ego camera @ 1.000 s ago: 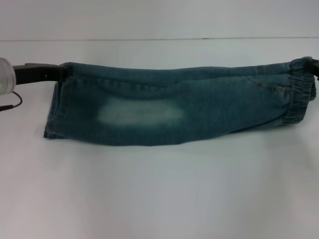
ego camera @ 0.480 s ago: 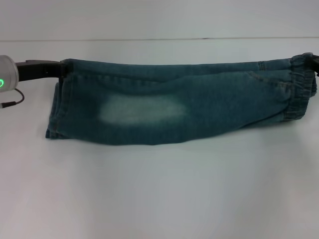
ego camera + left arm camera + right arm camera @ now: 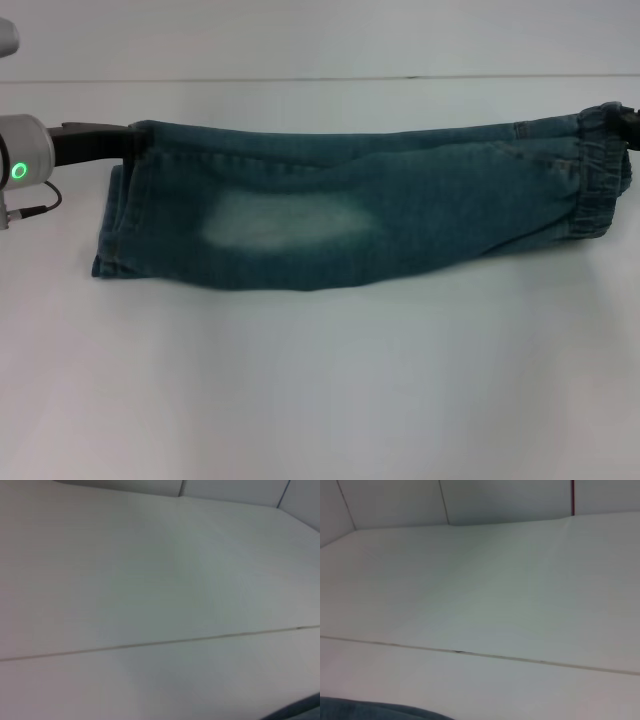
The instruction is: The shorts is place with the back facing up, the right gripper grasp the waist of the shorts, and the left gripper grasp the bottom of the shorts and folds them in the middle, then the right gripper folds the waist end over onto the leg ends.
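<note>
The shorts (image 3: 350,205) are seen stretched in a long band across the middle of the head view, folded lengthwise, with a pale bleached patch (image 3: 285,222) showing left of centre. The band is held up along its top edge and sags toward the white table (image 3: 320,390) along the lower edge.

At the left edge of the frame, the left gripper (image 3: 128,143) is found at the upper left corner of the band, where the leg ends (image 3: 112,225) hang down in a straight stitched line. Its black fingers are pressed together on the denim at that corner. Behind it, the silver wrist cuff (image 3: 25,160) is lit with a green ring, and a thin cable (image 3: 35,205) is looped beneath it.

At the far right edge of the frame, the gathered elastic waist (image 3: 603,185) is bunched, and only a dark sliver of the right gripper (image 3: 630,120) is caught at the upper right corner of the cloth. Whether its fingers are together or apart cannot be told from so little.

In the left wrist view, only the table surface with a thin seam line (image 3: 150,644) is shown, plus a dark sliver at the lower right corner. In the right wrist view, a strip of blue denim is glimpsed along the lower left edge, with the table beyond it.
</note>
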Tool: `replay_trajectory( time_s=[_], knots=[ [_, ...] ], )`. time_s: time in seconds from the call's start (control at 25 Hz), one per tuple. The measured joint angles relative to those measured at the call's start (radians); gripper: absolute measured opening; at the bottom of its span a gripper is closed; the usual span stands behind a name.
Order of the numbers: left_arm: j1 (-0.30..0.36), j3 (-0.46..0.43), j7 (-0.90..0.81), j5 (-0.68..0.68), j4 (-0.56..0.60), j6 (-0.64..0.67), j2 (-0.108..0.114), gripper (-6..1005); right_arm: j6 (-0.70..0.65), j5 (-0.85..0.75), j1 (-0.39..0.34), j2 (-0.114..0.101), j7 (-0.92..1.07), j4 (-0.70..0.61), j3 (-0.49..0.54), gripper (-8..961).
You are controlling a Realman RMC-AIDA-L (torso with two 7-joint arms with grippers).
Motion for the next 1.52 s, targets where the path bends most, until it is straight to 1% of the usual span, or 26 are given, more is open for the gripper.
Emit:
replay_trajectory(
  time_s=[0.2, 0.32, 0.36, 0.48, 0.56, 0.68, 0.8, 0.92, 1.0, 1.08, 1.12, 1.2, 1.32, 1.36, 1.4, 1.52],
  knots=[
    [0.005, 0.0, -0.007, 0.0, 0.006, -0.026, -0.014, 4, -0.003, 0.0, 0.001, 0.003, 0.004, -0.005, -0.001, 96],
    [0.012, -0.001, -0.007, 0.0, 0.019, -0.052, -0.032, 14, -0.012, 0.0, 0.001, 0.003, 0.01, -0.007, -0.001, 97],
    [0.015, 0.0, -0.007, 0.002, 0.028, -0.062, -0.043, 17, -0.011, 0.0, 0.001, 0.004, 0.014, -0.008, -0.001, 121],
    [0.021, 0.004, -0.007, 0.005, 0.042, -0.079, -0.056, 123, -0.002, 0.0, 0.0, 0.005, 0.027, -0.009, -0.004, 193],
    [0.022, 0.004, -0.009, 0.003, 0.043, -0.082, -0.058, 193, -0.001, 0.001, -0.004, 0.005, 0.033, -0.01, -0.005, 242],
    [0.024, 0.004, -0.016, 0.001, 0.043, -0.09, -0.058, 267, -0.001, 0.0, -0.01, 0.007, 0.034, -0.013, -0.005, 314],
    [0.024, 0.003, -0.019, 0.001, 0.043, -0.103, -0.058, 340, 0.0, 0.005, -0.021, 0.015, 0.034, -0.034, 0.002, 466],
    [0.026, 0.001, -0.026, -0.001, 0.048, -0.106, -0.058, 414, -0.001, 0.03, -0.045, 0.037, 0.034, -0.083, 0.01, 615],
    [0.032, 0.003, -0.05, -0.002, 0.065, -0.094, -0.059, 513, -0.007, 0.069, -0.074, 0.056, 0.032, -0.129, 0.016, 710],
    [0.042, 0.005, -0.073, -0.013, 0.088, -0.058, -0.059, 612, -0.024, 0.108, -0.106, 0.07, 0.033, -0.164, 0.017, 805],
    [0.046, 0.005, -0.076, -0.021, 0.099, -0.032, -0.058, 662, -0.04, 0.13, -0.123, 0.075, 0.034, -0.175, 0.019, 817],
    [0.054, 0.006, -0.077, -0.048, 0.119, 0.048, -0.055, 741, -0.075, 0.164, -0.149, 0.078, 0.038, -0.181, 0.022, 840],
    [0.067, 0.006, -0.073, -0.084, 0.155, 0.194, -0.051, 859, -0.133, 0.217, -0.191, 0.074, 0.055, -0.177, 0.028, 876],
    [0.067, 0.006, -0.073, -0.084, 0.155, 0.194, -0.051, 870, -0.151, 0.23, -0.204, 0.073, 0.057, -0.175, 0.028, 876],
    [0.074, 0.007, -0.071, -0.096, 0.195, 0.313, -0.052, 880, -0.17, 0.244, -0.218, 0.072, 0.058, -0.174, 0.029, 875],
    [0.084, 0.007, -0.07, -0.122, 0.216, 0.398, -0.054, 912, -0.227, 0.272, -0.258, 0.071, 0.056, -0.173, 0.033, 873]
  ],
)
